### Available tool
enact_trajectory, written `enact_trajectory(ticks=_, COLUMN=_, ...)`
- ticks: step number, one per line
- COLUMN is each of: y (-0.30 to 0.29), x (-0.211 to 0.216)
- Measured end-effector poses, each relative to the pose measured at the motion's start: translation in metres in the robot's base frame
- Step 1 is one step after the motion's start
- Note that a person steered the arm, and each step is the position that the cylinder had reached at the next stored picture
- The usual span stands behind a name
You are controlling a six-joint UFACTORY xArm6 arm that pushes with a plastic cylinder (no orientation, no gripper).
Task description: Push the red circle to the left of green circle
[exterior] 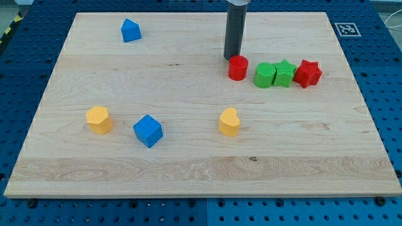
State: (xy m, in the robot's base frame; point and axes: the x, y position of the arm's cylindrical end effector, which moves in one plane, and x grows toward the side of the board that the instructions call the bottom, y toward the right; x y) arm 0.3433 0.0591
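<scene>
The red circle (pixel 238 68) stands on the wooden board at the view's upper right. The green circle (pixel 264 75) is just to its right, with a small gap between them. My tip (pixel 231 58) is at the red circle's upper left edge, touching or nearly touching it. The dark rod rises from there to the view's top.
A green star (pixel 284 73) and a red star (pixel 308 73) sit in a row right of the green circle. A blue triangular block (pixel 130 30) is at upper left. A yellow block (pixel 99 120), a blue cube (pixel 148 130) and a yellow heart-like block (pixel 229 122) lie lower down.
</scene>
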Motion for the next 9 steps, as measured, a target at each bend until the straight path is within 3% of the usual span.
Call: enact_trajectory(ticks=9, y=-0.005, x=0.028)
